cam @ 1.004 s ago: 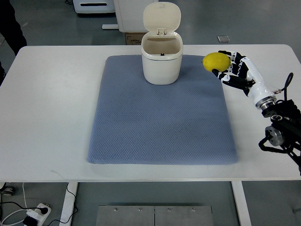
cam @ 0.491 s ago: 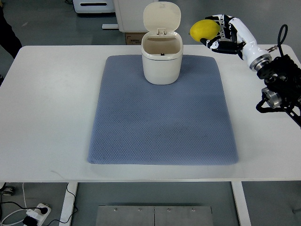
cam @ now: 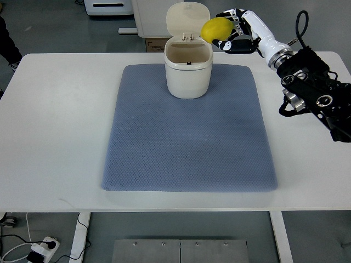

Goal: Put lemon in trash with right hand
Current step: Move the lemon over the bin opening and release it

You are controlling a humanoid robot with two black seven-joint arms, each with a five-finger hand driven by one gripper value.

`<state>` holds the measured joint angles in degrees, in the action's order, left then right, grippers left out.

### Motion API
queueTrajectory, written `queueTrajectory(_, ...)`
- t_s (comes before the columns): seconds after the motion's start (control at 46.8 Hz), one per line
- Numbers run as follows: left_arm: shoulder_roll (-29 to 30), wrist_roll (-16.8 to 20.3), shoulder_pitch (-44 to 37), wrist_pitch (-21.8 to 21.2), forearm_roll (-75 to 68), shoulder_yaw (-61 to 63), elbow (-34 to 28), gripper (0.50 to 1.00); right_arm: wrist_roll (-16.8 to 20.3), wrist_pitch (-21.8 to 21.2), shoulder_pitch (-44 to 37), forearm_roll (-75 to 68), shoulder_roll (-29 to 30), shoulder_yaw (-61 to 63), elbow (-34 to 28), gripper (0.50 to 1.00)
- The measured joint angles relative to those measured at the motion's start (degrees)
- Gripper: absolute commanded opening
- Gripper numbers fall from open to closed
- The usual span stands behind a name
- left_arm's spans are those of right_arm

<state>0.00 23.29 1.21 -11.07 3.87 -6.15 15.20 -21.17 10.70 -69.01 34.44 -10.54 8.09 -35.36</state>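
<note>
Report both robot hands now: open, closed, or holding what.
Right robot hand: closed on the lemon, held beside the open trash bin.
Left robot hand: not in view.

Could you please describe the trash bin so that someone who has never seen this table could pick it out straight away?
On the white table lies a blue-grey mat. At the middle of the mat's far edge stands the small cream trash bin, its hinged lid tipped up and back so the opening shows. It is the only container here, and the right robot hand holds a yellow lemon just beside its rim.
</note>
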Motion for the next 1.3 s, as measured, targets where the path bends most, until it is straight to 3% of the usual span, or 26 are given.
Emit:
queueTrajectory(0.641, 0.0, 0.0, 0.0, 0.0, 0.0, 0.0, 0.0, 1.0, 0.7, 2.2, -2.2, 0.2, 10.3, -6.6, 9.8, 0.5)
queueTrajectory(0.962, 0.0, 0.0, 0.0, 0.0, 0.0, 0.0, 0.0, 1.0, 0.8, 2.8, -1.5, -0.2, 10.5, -6.7, 10.0, 0.5)
queueTrajectory(1.004, 0.0, 0.0, 0.0, 0.0, 0.0, 0.0, 0.0, 1.0, 0.8, 2.8, -1.4, -0.3, 10.5, -6.6, 10.0, 0.635)
queueTrajectory(1.111, 0.0, 0.0, 0.0, 0.0, 0.0, 0.0, 0.0, 1.0, 0.8, 2.8, -0.8, -0.4, 10.5, -6.4, 10.0, 0.916)
queueTrajectory(1.218, 0.0, 0.0, 0.0, 0.0, 0.0, 0.0, 0.0, 1.0, 0.7, 2.8, -0.2, -0.4, 10.5, -6.3, 10.0, 0.989)
queueTrajectory(1.303, 0.0, 0.0, 0.0, 0.0, 0.0, 0.0, 0.0, 1.0, 0.7, 2.8, 0.0, -0.4, 10.5, -6.2, 10.1, 0.995)
